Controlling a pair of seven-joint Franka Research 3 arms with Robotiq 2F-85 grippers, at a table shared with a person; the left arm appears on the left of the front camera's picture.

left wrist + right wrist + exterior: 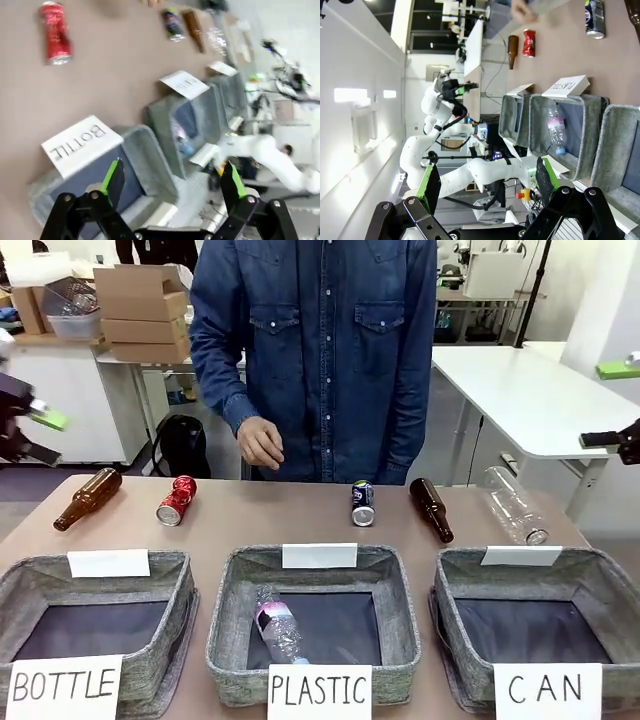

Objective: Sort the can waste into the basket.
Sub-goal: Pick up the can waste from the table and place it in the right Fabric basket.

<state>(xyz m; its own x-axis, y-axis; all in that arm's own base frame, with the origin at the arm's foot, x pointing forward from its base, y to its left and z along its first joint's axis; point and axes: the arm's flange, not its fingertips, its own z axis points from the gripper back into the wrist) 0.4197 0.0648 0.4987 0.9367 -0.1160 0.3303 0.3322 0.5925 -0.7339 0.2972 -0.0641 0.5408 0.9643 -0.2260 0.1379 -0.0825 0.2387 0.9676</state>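
Only one plastic bottle is sorted so far. The CAN basket [585, 560], on the robot's right, holds nothing. The red can [176, 501] and the dark can [362, 503] lie on their sides on the table [260, 525] beyond the baskets, among brown bottles [88, 498] and a clear plastic bottle [512, 505]. The left gripper [172, 175] and the right gripper [485, 182] hang raised at either side, jaws spread wide and empty. The person's hand [260, 443] hovers loosely curled, holding nothing. Both cans are left to move

Shiny metal red can [176, 500], grey cloth basket [600, 592]
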